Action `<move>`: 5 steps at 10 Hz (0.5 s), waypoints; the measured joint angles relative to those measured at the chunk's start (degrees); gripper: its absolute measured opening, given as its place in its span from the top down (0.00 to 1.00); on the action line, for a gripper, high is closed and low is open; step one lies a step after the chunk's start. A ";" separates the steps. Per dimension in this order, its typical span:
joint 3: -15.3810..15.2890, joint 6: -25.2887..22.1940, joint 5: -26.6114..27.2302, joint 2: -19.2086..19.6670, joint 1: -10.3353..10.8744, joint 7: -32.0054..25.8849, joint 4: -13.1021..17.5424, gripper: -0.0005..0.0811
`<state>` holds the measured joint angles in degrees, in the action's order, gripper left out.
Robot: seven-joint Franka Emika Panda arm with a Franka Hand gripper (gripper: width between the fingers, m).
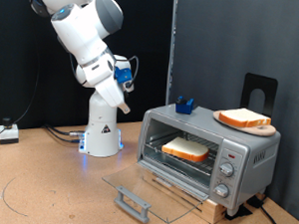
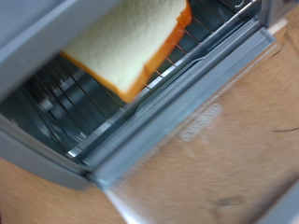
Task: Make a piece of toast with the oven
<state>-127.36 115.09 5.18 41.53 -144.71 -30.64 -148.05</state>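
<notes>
- Glass door (image 1: 146, 192) of the oven (image 1: 207, 154), dropped flat open on the table (image 1: 46, 187) at the oven's front, grey bar handle (image 1: 133, 203) at its outer edge; it lies nearest the exterior camera.
- Gripper (image 1: 126, 107), raised in the air to the exterior view's left of the oven, above the level of the oven's roof; whether its fingers are spread or closed cannot be told, and nothing is seen between them.
- Piece of toast (image 1: 186, 148), flat on the wire rack (image 2: 84, 112) inside the oven, well apart from and below the gripper; the wrist view looks onto it (image 2: 131, 42).
- Second slice (image 1: 244, 118), on a wooden board (image 1: 260, 129) on the oven's roof.
- Two round knobs (image 1: 227, 172), at the oven's right front.
</notes>
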 joint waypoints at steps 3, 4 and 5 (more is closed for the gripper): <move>0.24 -0.30 6.96 -4.21 -0.10 17.14 2.88 0.00; 1.08 0.17 8.31 -5.81 -0.47 22.28 4.29 0.00; 1.99 0.20 8.33 -7.35 -1.21 25.43 5.59 0.00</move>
<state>-125.37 115.29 13.51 34.19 -145.92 -5.21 -142.47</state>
